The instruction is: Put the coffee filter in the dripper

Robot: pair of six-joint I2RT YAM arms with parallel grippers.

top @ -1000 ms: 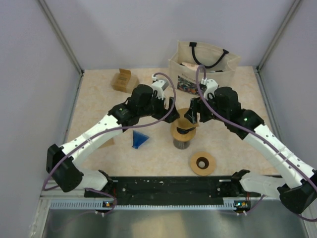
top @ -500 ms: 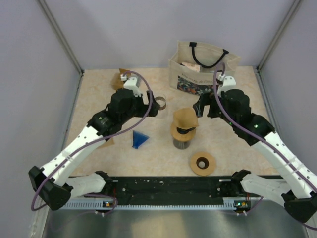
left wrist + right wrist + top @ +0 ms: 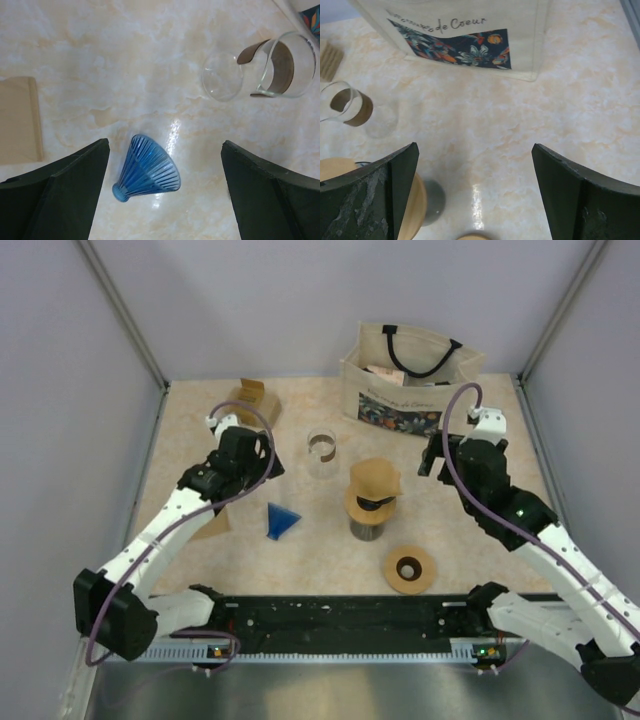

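Brown paper filter rests in top of dripper, centre of surface, slightly askew. Left claw spread, empty, above blue cone. Right claw spread, empty, right of dripper. Placement judged near complete. Next: check seating; if proud, press filter down gently.
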